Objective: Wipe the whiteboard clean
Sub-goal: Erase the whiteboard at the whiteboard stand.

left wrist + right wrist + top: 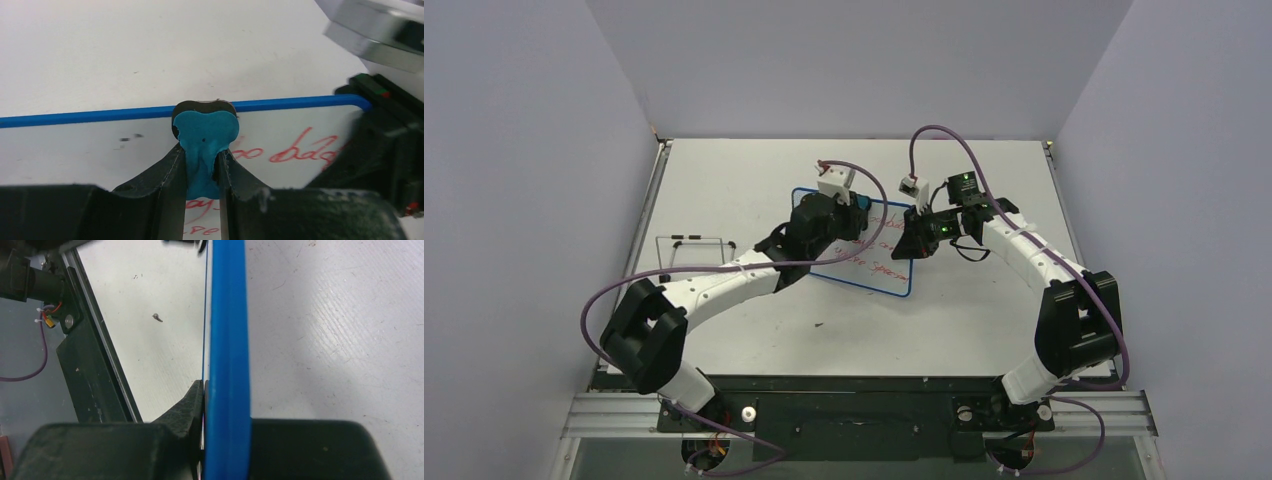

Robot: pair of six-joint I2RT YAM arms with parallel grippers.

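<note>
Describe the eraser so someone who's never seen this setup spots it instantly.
On the white table, find the blue-rimmed whiteboard with red handwriting. At its far edge, the left tool grips the eraser. It is small, teal with a black backing and a flared, bone-like end, unlike the flat white board and black fingers beside it.

whiteboard (879,262) mid-table (984,320); eraser (205,135) on board at its far edge, between left gripper (858,215) fingers; right gripper (915,237) on board's right rim; wire frame (692,245) left of board, well apart
</note>
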